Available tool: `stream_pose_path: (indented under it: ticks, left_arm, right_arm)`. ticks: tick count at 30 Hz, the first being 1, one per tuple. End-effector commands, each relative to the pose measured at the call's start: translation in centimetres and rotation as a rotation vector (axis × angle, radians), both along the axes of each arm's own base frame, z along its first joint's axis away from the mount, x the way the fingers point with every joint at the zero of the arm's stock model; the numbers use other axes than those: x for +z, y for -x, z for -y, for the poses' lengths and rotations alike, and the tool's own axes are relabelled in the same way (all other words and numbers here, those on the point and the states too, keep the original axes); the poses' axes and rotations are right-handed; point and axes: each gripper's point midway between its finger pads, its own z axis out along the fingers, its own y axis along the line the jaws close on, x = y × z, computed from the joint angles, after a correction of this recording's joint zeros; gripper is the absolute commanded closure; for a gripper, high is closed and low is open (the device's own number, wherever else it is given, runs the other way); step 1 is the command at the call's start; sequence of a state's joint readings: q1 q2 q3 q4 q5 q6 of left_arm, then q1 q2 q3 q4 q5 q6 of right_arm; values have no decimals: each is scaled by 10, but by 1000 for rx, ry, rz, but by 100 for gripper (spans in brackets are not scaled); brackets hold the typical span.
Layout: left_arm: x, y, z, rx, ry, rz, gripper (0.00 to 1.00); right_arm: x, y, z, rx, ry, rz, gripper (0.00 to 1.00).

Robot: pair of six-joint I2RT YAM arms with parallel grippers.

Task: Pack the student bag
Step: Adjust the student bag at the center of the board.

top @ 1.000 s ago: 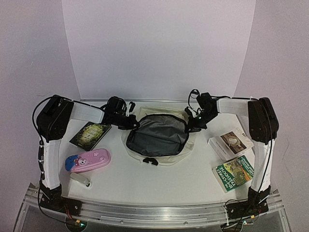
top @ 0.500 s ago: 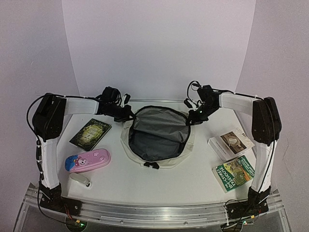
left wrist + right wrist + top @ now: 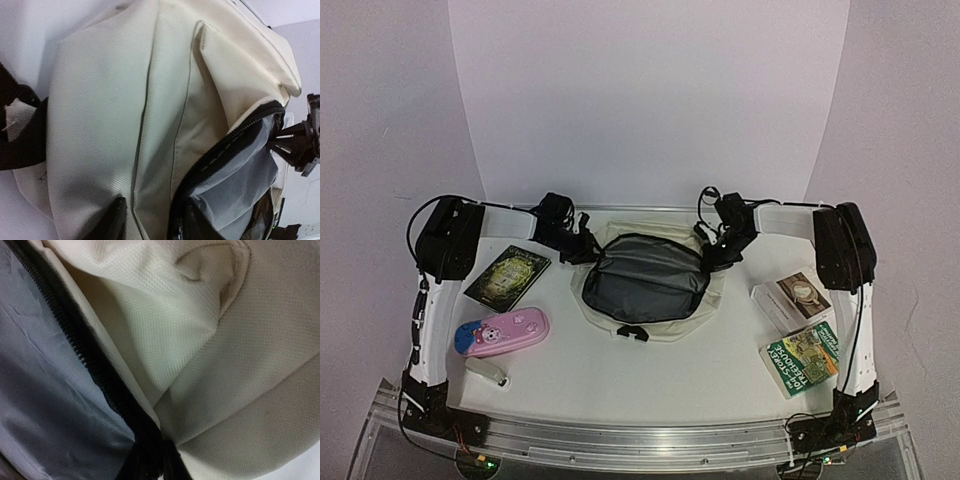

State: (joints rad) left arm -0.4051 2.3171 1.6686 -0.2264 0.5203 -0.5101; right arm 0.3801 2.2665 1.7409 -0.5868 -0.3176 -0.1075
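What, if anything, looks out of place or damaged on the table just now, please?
Nothing stands out. The student bag lies unzipped with its grey lining showing, as packing needs; the pink pencil case and dark book lie intact beside it, merely at loose angles.

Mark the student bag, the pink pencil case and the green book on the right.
student bag point(image 3: 645, 282), top view, on the grey lining inside the opening.
pink pencil case point(image 3: 505, 331), top view, middle of its top face.
green book point(image 3: 805, 357), top view, centre of its cover.

Dark book point(image 3: 507, 279), pink pencil case point(image 3: 502, 332), small pale object point(image 3: 486, 372) left; white box point(image 3: 798, 298), green book point(image 3: 804, 358) right
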Motion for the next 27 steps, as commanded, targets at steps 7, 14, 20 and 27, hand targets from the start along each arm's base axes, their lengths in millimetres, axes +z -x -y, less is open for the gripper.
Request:
stream_pose_path:
  ticks: [7,14,20,27]
  left_arm:
    - [42,9,-39,94,24,108,40]
    - [53,33,-29,24,47,139,40]
    - [81,57,-20,-5,16,233,39]
    - [107,88,0,-71,-76,327,17]
  right_arm:
    - [40,5,36,-101,65,22,36]
    - [78,27,23,-59,-56,25,22]
    - [119,60,22,-17,-117,33,11]
    - [120,102,93,-33,200,114,10]
